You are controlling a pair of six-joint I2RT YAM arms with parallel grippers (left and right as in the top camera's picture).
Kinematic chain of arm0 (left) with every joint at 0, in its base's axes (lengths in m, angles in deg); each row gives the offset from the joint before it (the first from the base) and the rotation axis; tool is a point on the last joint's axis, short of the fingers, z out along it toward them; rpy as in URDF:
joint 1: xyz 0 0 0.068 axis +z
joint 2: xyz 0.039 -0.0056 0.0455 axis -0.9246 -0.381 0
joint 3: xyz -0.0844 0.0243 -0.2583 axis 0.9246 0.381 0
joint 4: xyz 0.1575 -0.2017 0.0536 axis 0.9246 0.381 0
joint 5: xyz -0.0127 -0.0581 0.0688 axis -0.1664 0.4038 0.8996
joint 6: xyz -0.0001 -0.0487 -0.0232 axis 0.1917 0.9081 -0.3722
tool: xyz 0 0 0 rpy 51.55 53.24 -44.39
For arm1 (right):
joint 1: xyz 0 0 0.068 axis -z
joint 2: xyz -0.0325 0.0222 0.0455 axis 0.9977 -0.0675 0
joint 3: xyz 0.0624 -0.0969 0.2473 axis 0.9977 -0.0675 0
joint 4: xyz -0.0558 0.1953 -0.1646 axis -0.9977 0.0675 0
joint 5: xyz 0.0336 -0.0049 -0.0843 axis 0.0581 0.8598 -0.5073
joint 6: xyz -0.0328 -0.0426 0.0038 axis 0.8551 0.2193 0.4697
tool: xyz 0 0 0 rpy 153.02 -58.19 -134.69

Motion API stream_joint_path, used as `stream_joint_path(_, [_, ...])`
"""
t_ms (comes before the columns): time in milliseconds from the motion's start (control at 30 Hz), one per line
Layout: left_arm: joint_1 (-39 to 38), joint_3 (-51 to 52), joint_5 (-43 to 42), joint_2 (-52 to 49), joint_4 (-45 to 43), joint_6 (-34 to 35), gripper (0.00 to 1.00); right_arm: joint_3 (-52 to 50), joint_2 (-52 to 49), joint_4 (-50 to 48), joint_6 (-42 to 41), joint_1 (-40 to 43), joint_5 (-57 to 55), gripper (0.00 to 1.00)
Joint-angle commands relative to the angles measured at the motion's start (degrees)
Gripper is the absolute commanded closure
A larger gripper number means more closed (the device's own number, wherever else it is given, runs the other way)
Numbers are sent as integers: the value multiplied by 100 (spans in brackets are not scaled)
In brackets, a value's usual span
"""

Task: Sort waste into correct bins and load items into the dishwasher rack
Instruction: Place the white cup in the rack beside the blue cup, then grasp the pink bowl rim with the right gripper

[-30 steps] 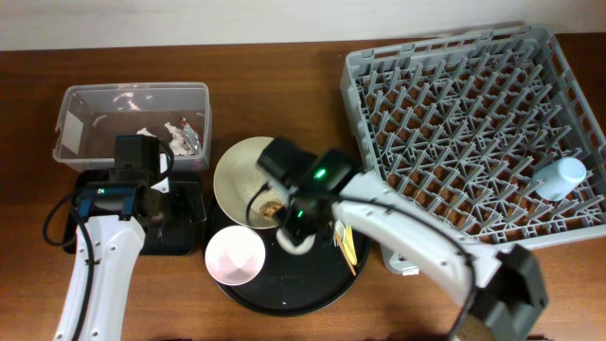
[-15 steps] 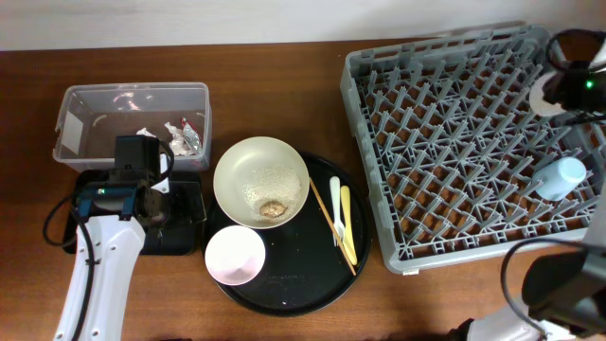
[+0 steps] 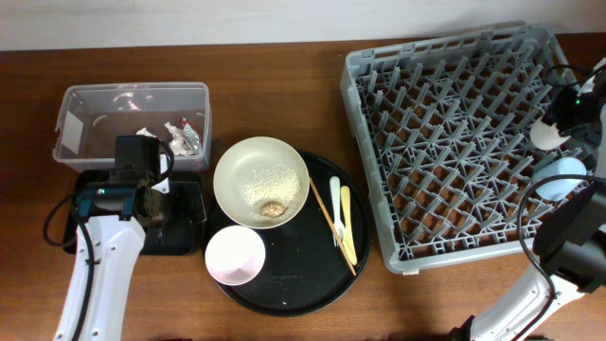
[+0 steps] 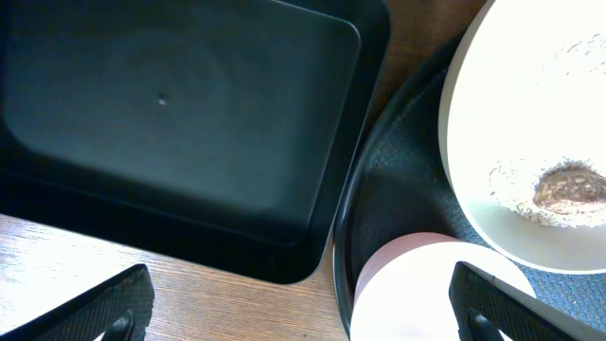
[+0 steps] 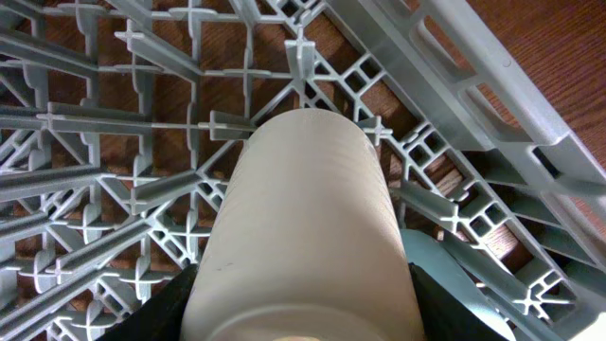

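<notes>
The grey dishwasher rack (image 3: pixel 454 142) fills the right side. My right gripper (image 3: pixel 559 123) is shut on the white cup (image 5: pixel 308 218) and holds it over the rack's right side (image 5: pixel 114 142), next to the light-blue cup (image 3: pixel 561 177) lying there, also in the right wrist view (image 5: pixel 454 275). My left gripper (image 4: pixel 303 313) is open and empty above the flat black tray (image 4: pixel 189 123) and the pink cup (image 4: pixel 426 284). The cream bowl (image 3: pixel 260 180) holds rice and a brown lump (image 3: pixel 273 206). The clear tub (image 3: pixel 133 118) holds tissue pieces and the red-and-silver wrapper (image 3: pixel 189 133).
A round black tray (image 3: pixel 294 284) carries the bowl, the pink cup (image 3: pixel 235 256), a yellow utensil (image 3: pixel 347 232), a pale utensil (image 3: pixel 334 204) and chopsticks (image 3: pixel 324 213). The flat black tray (image 3: pixel 185 227) lies below the tub, partly under my left arm.
My right arm has swung from the round tray to the rack's right side with the white cup in its grip. The left arm has not moved.
</notes>
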Motion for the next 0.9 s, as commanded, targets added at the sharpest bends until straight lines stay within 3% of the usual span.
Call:
stream_joint_path(0, [33, 9, 20, -7, 13, 72, 0, 4, -39, 48, -4, 20, -87, 16])
stream_joint_path(33, [33, 9, 13, -7, 13, 72, 1, 4, -39, 66, -4, 22, -87, 10])
stream_joint_path(267, [33, 9, 2, -7, 31, 72, 1, 11, 7, 308, -4, 20, 116, 9])
stream_joint_path(467, [33, 9, 2, -7, 31, 72, 1, 98, 1329, 730, 605, -544, 1591, 9])
stream_joint_path(700, [33, 9, -284, -9, 9, 70, 1, -68, 1434, 2315, 868, -3228, 1725, 7])
stream_joint_path(867, [35, 9, -37, -7, -55, 70, 1, -1325, 1434, 2105, -393, -5278, 1860, 11])
